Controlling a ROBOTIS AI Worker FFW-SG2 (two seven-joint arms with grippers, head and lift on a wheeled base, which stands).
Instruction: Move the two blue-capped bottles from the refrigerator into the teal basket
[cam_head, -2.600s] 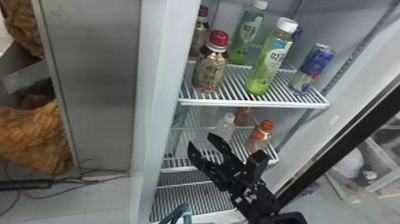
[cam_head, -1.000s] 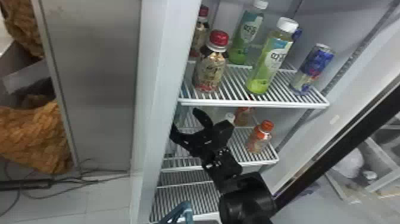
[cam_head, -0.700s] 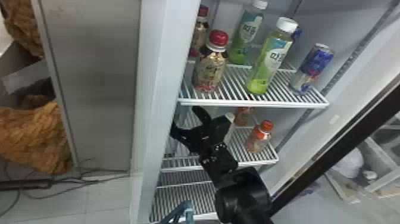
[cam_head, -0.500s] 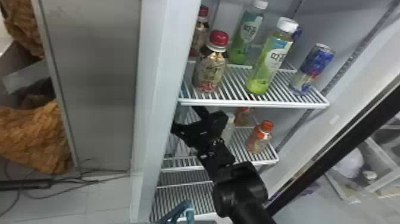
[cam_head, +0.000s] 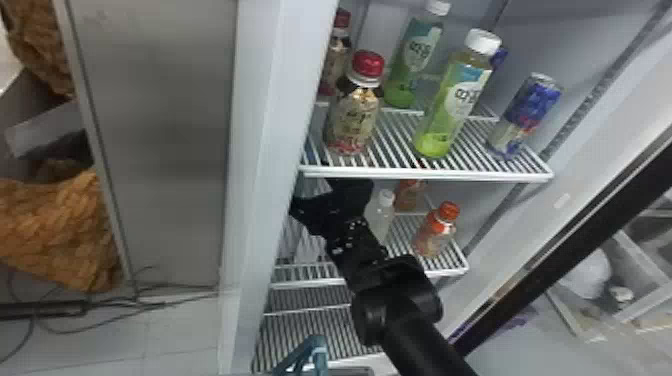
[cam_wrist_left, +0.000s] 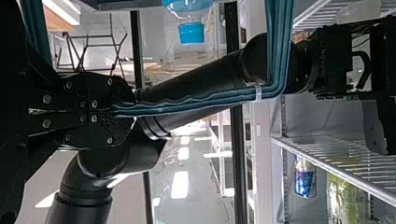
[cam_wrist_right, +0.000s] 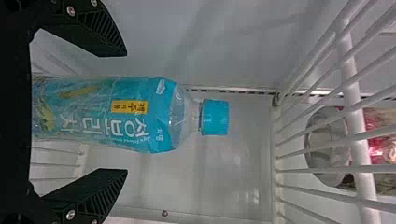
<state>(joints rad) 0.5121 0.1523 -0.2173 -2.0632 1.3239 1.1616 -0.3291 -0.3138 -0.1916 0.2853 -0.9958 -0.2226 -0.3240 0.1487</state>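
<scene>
1. Right wrist view: the right gripper has its fingers apart, one either side of the upright blue-capped bottle, inside the refrigerator.
2. It should centre on the body and close evenly; thin plastic may give.
3. A slight lift, then a straight pull out, would spare the cap from the wire shelf above.
4. The left gripper is clamped on the teal basket's handle; a second bottle seems to be in that basket.

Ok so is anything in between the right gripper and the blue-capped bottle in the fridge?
Nothing visible: the blue-capped bottle stands between the open fingers of the right gripper. The wire shelf is above the cap, not between them.
</scene>
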